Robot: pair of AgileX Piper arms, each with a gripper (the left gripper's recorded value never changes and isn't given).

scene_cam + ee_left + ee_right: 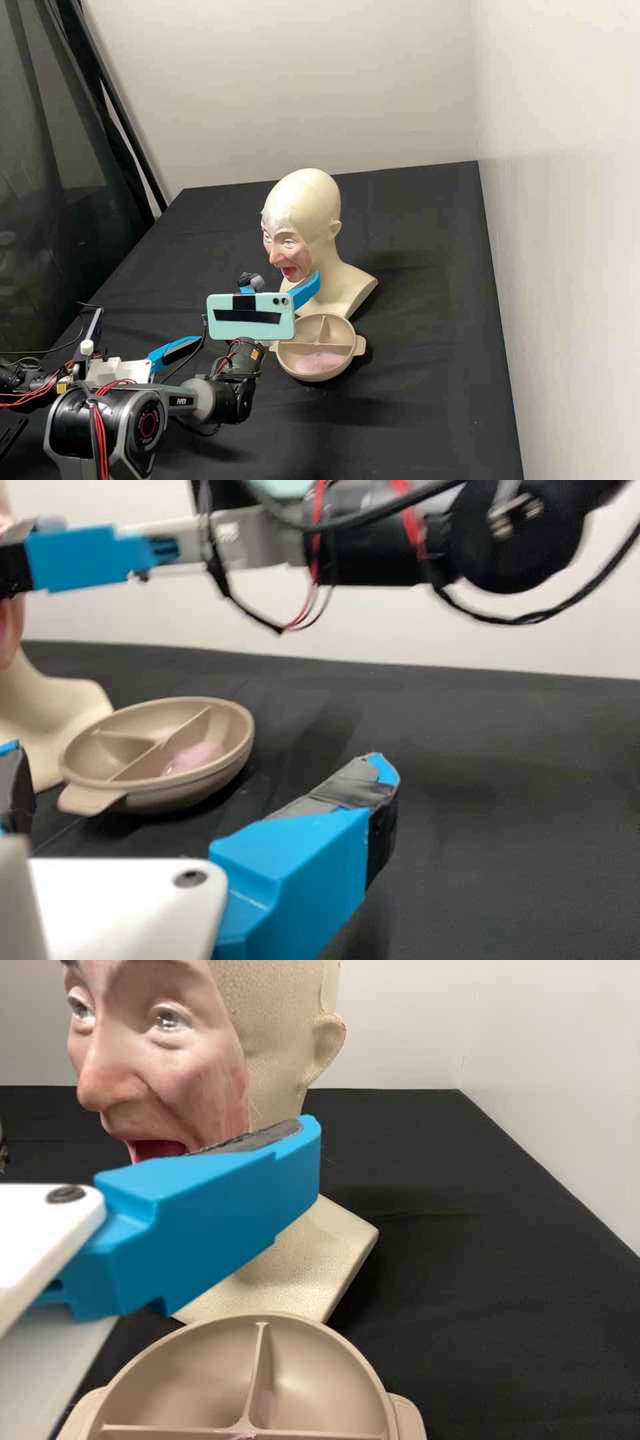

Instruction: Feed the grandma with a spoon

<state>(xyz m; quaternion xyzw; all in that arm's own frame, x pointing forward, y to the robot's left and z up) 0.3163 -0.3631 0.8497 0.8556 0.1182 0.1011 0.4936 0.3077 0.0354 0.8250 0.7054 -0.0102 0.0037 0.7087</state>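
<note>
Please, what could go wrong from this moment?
The right gripper hangs very near the chin of the mannequin head, so a small push forward might knock the head. The divided bowl seems to sit just below the gripper; a careless descent could hit its rim and tip it.

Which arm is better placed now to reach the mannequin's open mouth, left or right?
Right. The right gripper is raised at the mouth of the mannequin head, above the bowl. The left gripper lies low near the bench, farther from the head.
</note>
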